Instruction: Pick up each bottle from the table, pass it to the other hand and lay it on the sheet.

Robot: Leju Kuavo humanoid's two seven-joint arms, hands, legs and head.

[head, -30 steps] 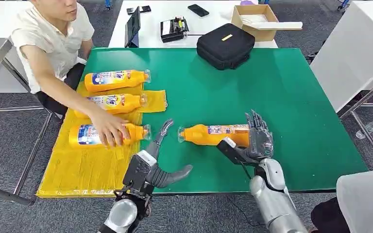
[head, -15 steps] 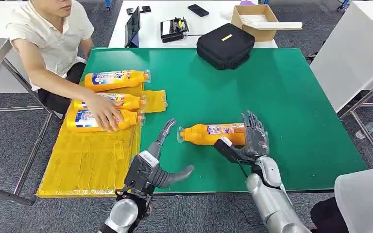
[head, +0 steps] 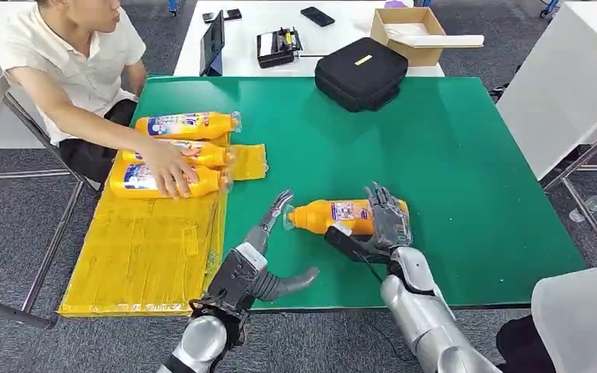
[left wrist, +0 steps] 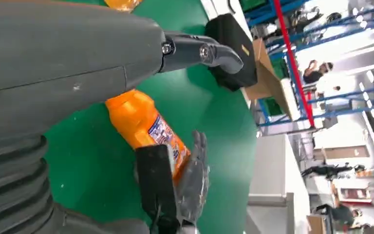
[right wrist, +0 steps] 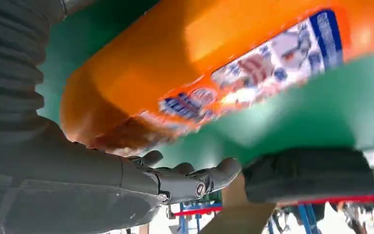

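Bottle: orange plastic bottle with a blue and white label, lying on its side on the green counter, neck toward the yellow sheet, well apart from it.
Change at bottle: still about where it was a second ago; base now partly hidden behind the right hand, before only flanked by it.
Right hand: moved in from the base end, fingers now bent over the bottle body and thumb low on the near side; half closed around it, touching it, firm grip not certain; bottle seems not lifted yet.
Left hand: left hand, fingers spread wide, one fingertip near the bottle neck but not touching; holds nothing; crept slightly to the right.
Meaning for task: pick-up of this bottle just starting; passing to the left hand and laying on the sheet not yet done.
Sheet: three similar orange bottles at its far end, pulled closer together than a second ago.
Person: hand of a seated person resting on the nearest of those bottles, moved with it.
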